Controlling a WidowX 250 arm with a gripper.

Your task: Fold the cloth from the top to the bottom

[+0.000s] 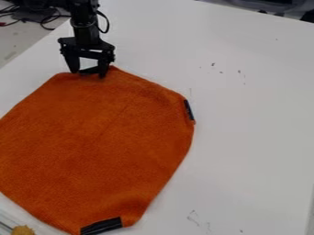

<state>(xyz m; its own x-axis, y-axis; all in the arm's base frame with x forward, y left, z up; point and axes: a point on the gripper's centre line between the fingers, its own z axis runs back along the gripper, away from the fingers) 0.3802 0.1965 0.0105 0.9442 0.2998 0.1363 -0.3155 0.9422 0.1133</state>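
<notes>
Camera view shows the cloth (98, 142) flat on the worktop (255, 114) towards 8 o'clock, and at its 12 o'clock edge we see the arm (83, 28) with jaws spread, presumably to pinch that edge for folding towards 6 o'clock.

1 fixed high camera, slanting down at the tabletop (251, 137), fairly near.
</notes>
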